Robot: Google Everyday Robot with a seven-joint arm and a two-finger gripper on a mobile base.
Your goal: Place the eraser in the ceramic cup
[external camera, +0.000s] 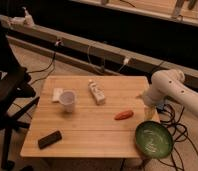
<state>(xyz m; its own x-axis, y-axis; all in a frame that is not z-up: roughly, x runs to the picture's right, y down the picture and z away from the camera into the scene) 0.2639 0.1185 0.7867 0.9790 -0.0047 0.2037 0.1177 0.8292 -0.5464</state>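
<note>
The eraser [50, 139], a small flat black block, lies near the front left corner of the wooden table [92, 127]. The ceramic cup [67, 100], white and handleless, stands upright at the left middle of the table, well behind the eraser. The white arm reaches in from the right, and my gripper [148, 111] hangs at the table's right edge, far from both eraser and cup. It holds nothing that I can see.
A white bottle [96, 92] lies on its side at the table's middle back. An orange carrot-shaped object [124, 115] lies right of centre. A large green bowl [153, 139] sits at the front right corner. A white scrap [57, 94] lies by the cup. A black chair [9, 95] stands left.
</note>
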